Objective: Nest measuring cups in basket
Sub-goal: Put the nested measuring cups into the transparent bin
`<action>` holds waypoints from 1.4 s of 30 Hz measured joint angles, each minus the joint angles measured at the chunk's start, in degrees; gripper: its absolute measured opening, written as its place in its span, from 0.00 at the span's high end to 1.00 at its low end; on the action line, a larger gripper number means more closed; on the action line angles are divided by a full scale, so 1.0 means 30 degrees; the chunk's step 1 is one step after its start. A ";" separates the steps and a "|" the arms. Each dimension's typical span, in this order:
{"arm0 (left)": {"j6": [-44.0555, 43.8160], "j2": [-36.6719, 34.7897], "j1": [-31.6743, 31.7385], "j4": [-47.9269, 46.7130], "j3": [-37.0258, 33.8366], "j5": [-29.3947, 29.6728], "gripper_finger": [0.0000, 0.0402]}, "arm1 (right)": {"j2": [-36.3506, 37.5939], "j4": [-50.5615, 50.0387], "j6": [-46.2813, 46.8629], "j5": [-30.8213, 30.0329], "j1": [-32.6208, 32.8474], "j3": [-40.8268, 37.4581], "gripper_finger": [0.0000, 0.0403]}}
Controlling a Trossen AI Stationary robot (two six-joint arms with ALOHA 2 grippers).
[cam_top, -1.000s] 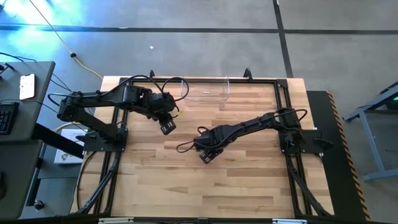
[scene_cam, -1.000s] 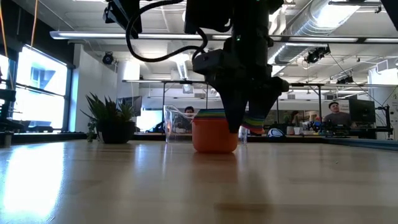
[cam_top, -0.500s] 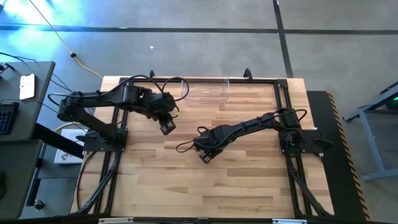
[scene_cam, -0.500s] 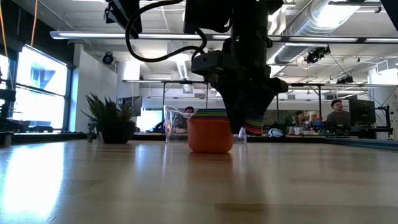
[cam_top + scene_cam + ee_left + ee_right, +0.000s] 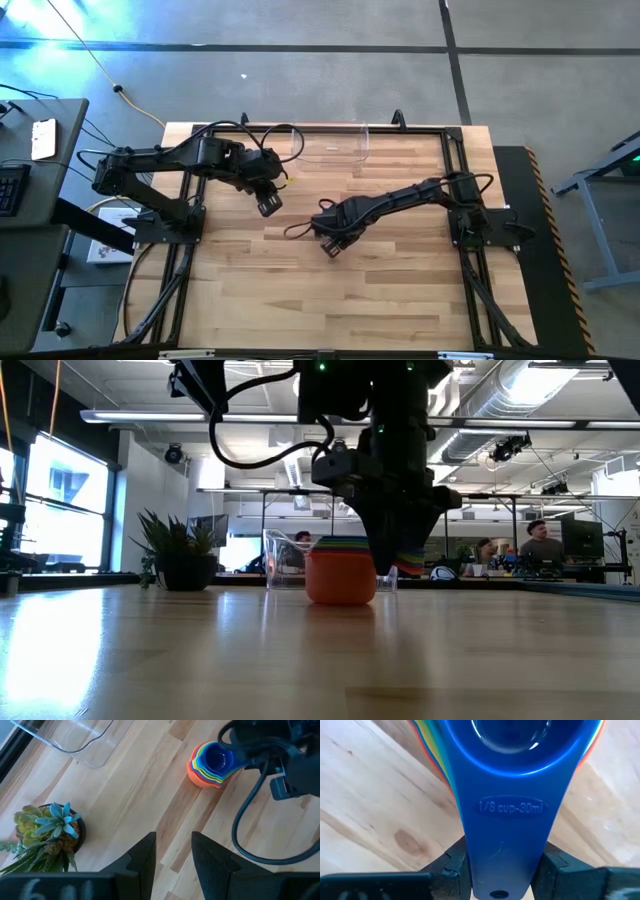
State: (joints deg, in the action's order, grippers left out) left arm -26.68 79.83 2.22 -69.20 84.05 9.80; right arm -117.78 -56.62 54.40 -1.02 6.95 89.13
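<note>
The cups (image 5: 209,764) stand nested in one stack on the table (image 5: 400,290), the orange one outermost and the blue one innermost, near the middle of the high view and in the upper right of the left wrist view. In the low view the stack (image 5: 341,573) sits at the centre of the frame, its orange wall resting on the wood, with the coloured rims showing above it. The right gripper (image 5: 502,867) is at the stack's handles: in the right wrist view the blue handle (image 5: 510,815), marked 1/8 cup, fills the centre of the frame and runs down between the two dark fingers (image 5: 454,862), which stand against its edges on either side, so the jaws are closed partway on the handles. In the high view that gripper (image 5: 330,240) lies just below centre, hiding the stack beneath it. The basket (image 5: 330,143) stands at the top centre of the high view, well apart from the stack and holding nothing that can be seen. The left gripper (image 5: 172,855) hangs over bare wood with its fingers parted and nothing between them; in the high view it (image 5: 268,203) is left of the right gripper. A small plant (image 5: 47,837) sits at the lower left of the left wrist view.
</note>
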 joint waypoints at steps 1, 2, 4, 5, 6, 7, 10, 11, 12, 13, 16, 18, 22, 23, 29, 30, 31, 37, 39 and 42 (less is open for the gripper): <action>0.0092 0.0000 0.0000 -0.0004 0.0000 0.0001 0.72 | 0.0000 -0.0046 -0.0179 0.0007 -0.0086 0.0003 0.69; 0.0149 -0.0002 0.0000 -0.0004 0.0000 0.0000 0.72 | 0.0000 -0.0064 -0.0261 0.0026 -0.0147 -0.0001 0.69; 0.0333 0.0000 0.0000 -0.0004 0.0000 0.0000 0.72 | 0.0000 -0.0103 -0.0419 0.0125 -0.0277 0.0003 0.69; 0.0462 0.0000 0.0000 -0.0004 0.0000 0.0000 0.72 | 0.0000 -0.0117 -0.0601 0.0212 -0.0331 0.0003 0.69; 0.0566 -0.0004 0.0000 -0.0004 0.0000 0.0003 0.72 | 0.0000 -0.0124 -0.0637 0.0247 -0.0377 0.0003 0.69; 0.0655 0.0000 0.0000 -0.0004 0.0000 0.0000 0.72 | 0.0000 -0.0124 -0.0651 0.0298 -0.0431 0.0003 0.69; 0.1163 -0.0001 0.0000 -0.0010 0.0000 0.0000 0.72 | 0.0000 -0.0117 -0.0784 0.0309 -0.0507 0.0003 0.69; 0.1365 0.0000 0.0000 -0.0011 0.0000 0.0000 0.72 | 0.0000 -0.0117 -0.0803 0.0306 -0.0524 0.0003 0.69; 0.1558 -0.0002 0.0000 -0.0006 0.0000 0.0000 0.72 | 0.0000 -0.0113 -0.0805 0.0302 -0.0527 0.0003 0.69; 0.1772 0.0000 0.0000 -0.0009 0.0000 0.0000 0.72 | 0.0000 -0.0113 -0.0805 0.0295 -0.0527 0.0003 0.69; 0.2553 0.0000 0.0041 -0.0011 0.0000 0.0000 0.72 | 0.0000 -0.0117 -0.0916 0.0284 -0.0527 0.0003 0.69; 0.3072 -0.0007 0.0162 -0.0050 0.0000 -0.0003 0.72 | 0.0000 -0.0117 -0.0993 0.0265 -0.0527 0.0003 0.69; 0.4063 -0.0004 0.0581 -0.0298 0.0000 -0.0004 0.72 | 0.0000 -0.0098 -0.0849 0.0163 -0.0527 0.0003 0.69; 0.4309 -0.0001 0.0710 -0.0392 0.0000 0.0000 0.72 | 0.0003 -0.0088 -0.0834 0.0146 -0.0527 0.0003 0.69; 0.5758 0.0000 0.1503 -0.1182 0.0000 -0.0002 0.72 | 0.0078 0.0436 -0.0798 0.0002 -0.0527 0.0003 0.69; 0.5924 -0.0005 0.1627 -0.1251 0.0000 -0.0005 0.72 | 0.0095 0.0587 -0.0790 -0.0007 -0.0527 0.0003 0.69; 0.6075 -0.0002 0.1755 -0.1299 0.0000 -0.0006 0.72 | 0.0102 0.0765 -0.0734 -0.0021 -0.0527 0.0003 0.69; 0.6903 -0.0007 0.2590 -0.1351 0.0000 -0.0007 0.72 | 0.0431 0.1567 -0.0645 -0.0327 -0.0527 0.0003 0.69; 0.7109 -0.0007 0.2919 -0.1328 0.0000 -0.0002 0.72 | 0.0441 0.1672 -0.0648 -0.0561 -0.0527 0.0003 0.69; 0.7122 -0.0007 0.3394 -0.1300 0.0000 -0.0007 0.72 | 0.0536 0.1756 -0.0998 -0.0716 -0.0594 0.0003 0.69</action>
State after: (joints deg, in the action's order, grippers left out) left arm -5.31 79.81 12.40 -73.10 84.05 9.78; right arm -116.17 -51.35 51.41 -3.17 5.16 89.14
